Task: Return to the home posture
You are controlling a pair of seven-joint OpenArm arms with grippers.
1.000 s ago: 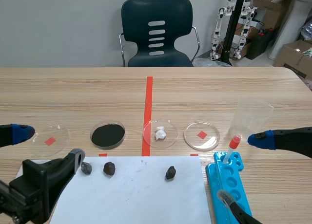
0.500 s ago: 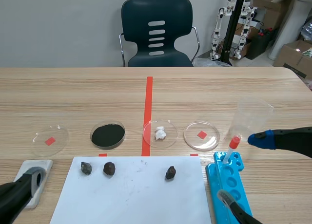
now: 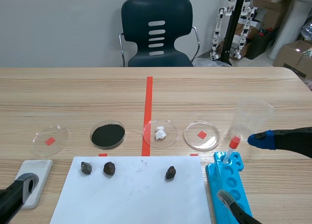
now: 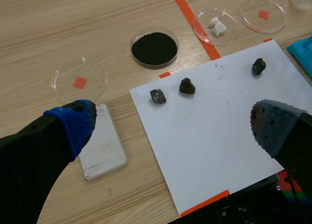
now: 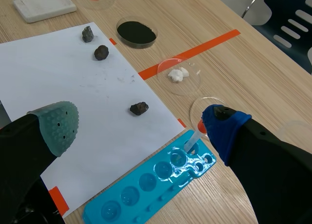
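My left gripper [image 4: 173,126] hangs open above the white paper sheet [image 4: 219,131], its blue-padded finger [image 4: 73,121] over the white tile [image 4: 100,146]. In the scene view only one left finger [image 3: 17,197] shows, low in the near left corner. My right gripper [image 5: 140,124] is open too, holding nothing, above the paper's right edge and the blue well tray [image 5: 161,182]. In the scene view, the right gripper [image 3: 242,168] straddles that tray [image 3: 231,185]. Three dark rocks [image 3: 108,168] lie on the paper [image 3: 131,195].
Behind the paper stands a row of dishes: an empty one [image 3: 48,140], one with black powder [image 3: 107,134], one with white bits [image 3: 160,133], another empty one [image 3: 201,135]. A red-capped dropper [image 3: 231,148] leans in the tray. A clear cup [image 3: 251,118] stands at the right.
The left arm has dropped back toward the near left corner, uncovering the white tile and the left dish. The right arm has stayed where it was.
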